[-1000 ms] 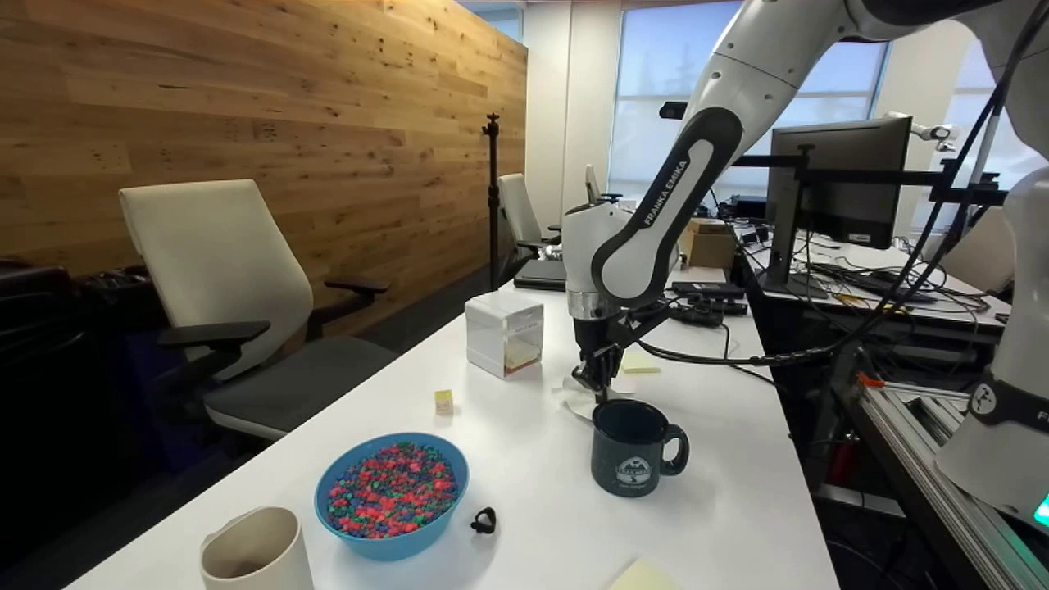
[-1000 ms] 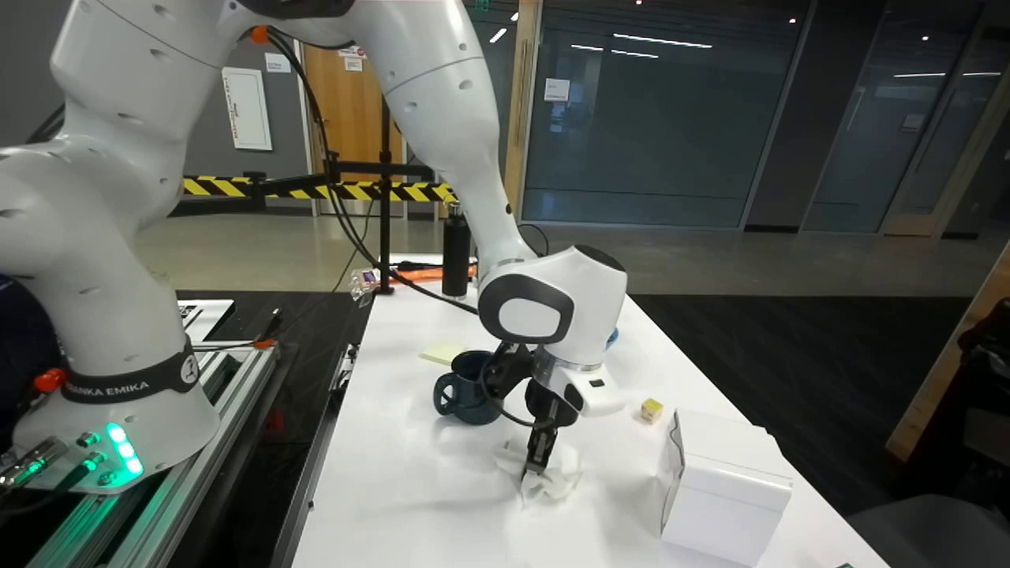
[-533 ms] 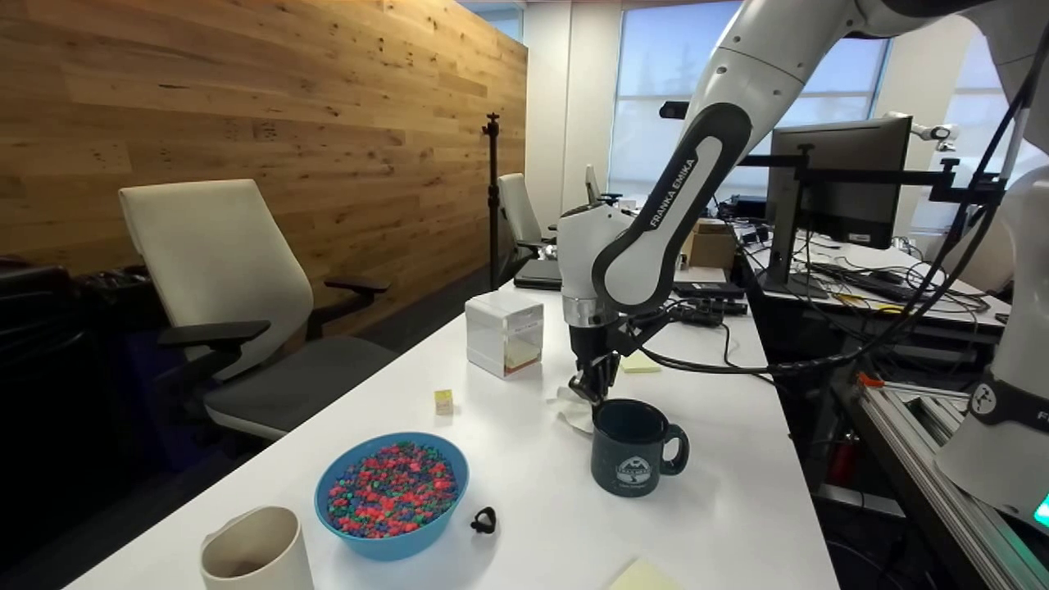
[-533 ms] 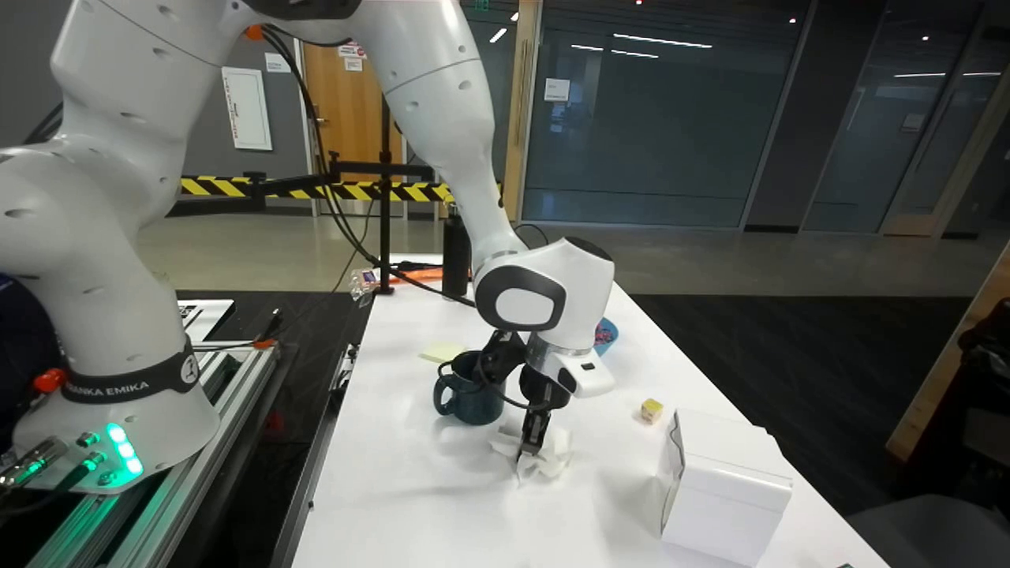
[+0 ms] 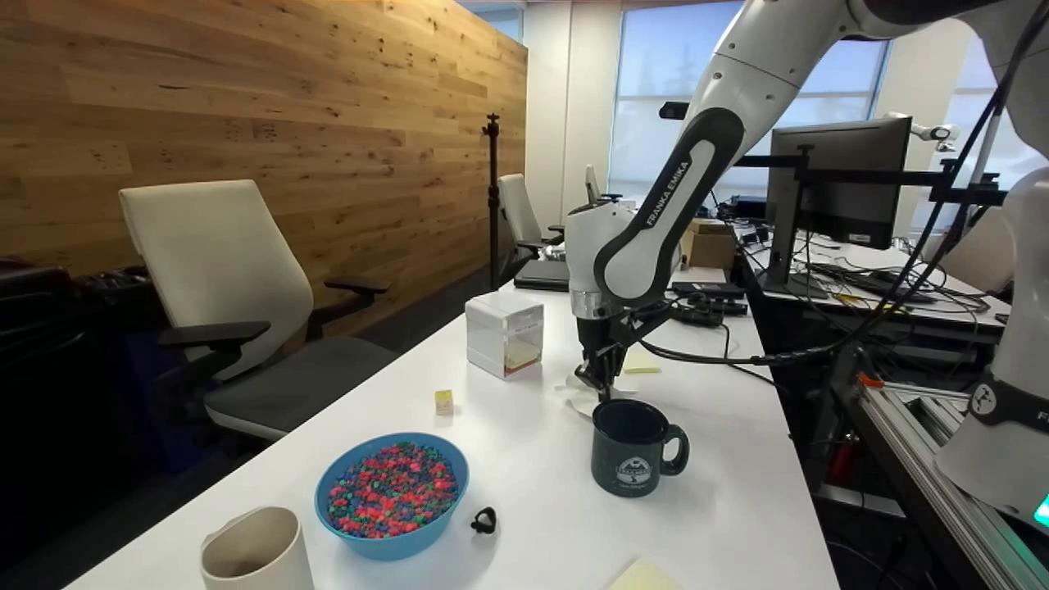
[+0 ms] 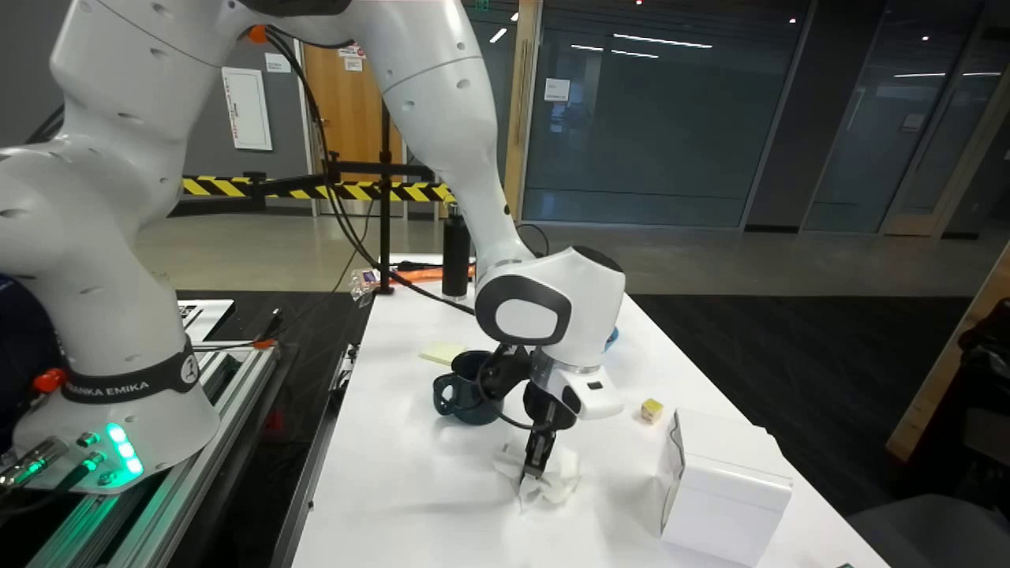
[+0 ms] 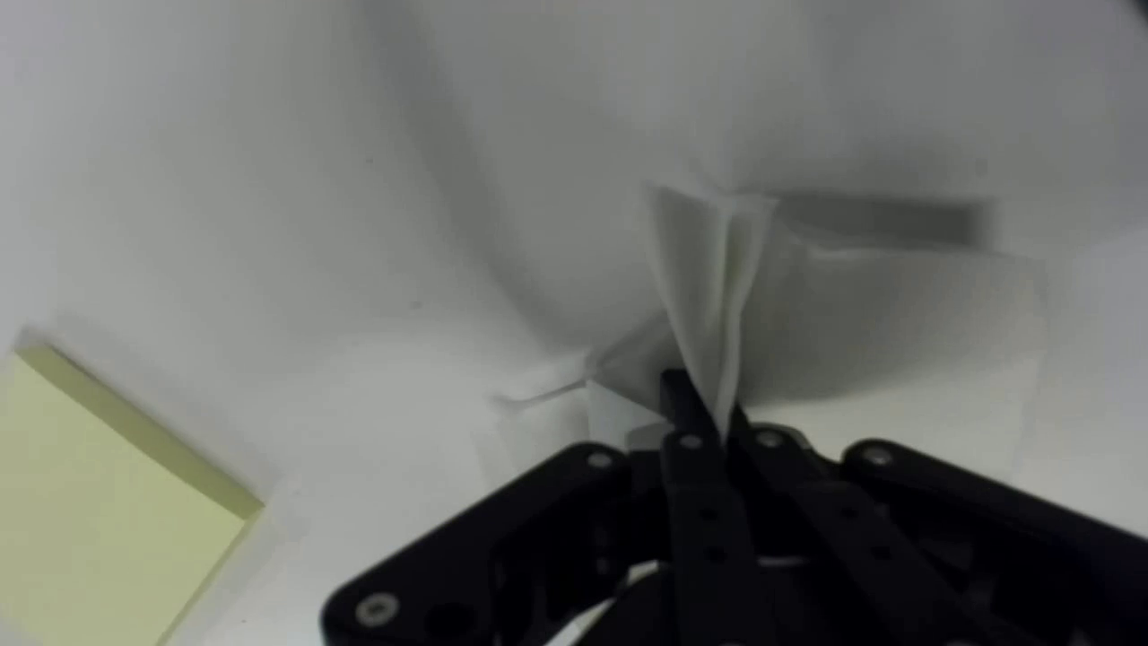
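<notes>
My gripper [image 7: 706, 401] is shut on a crumpled white tissue [image 7: 897, 332], pinching a folded tuft of it. The rest of the tissue spreads on the white table below the fingertips. In both exterior views the gripper [image 5: 605, 392] [image 6: 538, 464] points down, with the tissue [image 5: 582, 403] [image 6: 560, 480] at its tips. A dark green mug [image 5: 627, 459] [image 6: 476, 406] stands upright close beside the gripper, with its handle towards the robot base. In the wrist view a yellow sticky pad [image 7: 90, 511] lies left of the tissue.
In an exterior view a blue bowl [image 5: 392, 547] of coloured pieces, a beige cup [image 5: 266, 569] and a small black object [image 5: 483, 521] stand on the table. A white box [image 5: 492, 340] [image 6: 730, 497] and a small yellow cube [image 5: 443, 402] [image 6: 651, 410] show in both exterior views.
The gripper moved with the tissue towards the mug, then back away from it, to almost where it was one second ago. The mug and other things have not moved.
</notes>
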`<state>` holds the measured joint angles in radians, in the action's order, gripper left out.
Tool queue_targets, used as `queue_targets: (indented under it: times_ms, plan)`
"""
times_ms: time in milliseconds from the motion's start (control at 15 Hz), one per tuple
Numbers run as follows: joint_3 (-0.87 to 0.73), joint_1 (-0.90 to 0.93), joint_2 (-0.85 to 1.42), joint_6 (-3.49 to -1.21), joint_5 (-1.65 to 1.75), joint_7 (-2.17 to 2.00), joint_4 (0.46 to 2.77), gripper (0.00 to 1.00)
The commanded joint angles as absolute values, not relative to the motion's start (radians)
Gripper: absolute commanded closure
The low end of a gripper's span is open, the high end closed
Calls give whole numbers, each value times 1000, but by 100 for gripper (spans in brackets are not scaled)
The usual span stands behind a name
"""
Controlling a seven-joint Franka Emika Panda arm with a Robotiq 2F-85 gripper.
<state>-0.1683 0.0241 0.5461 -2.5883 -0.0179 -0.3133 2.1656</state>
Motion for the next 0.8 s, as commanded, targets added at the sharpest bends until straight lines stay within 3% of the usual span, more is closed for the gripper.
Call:
queue_targets:
  times_ms: [0,733]
  plan:
    - [-195,-23,574,-2587,-31,-324,2135,100]
    - [-181,-22,576,-2610,-16,-312,2146,100]
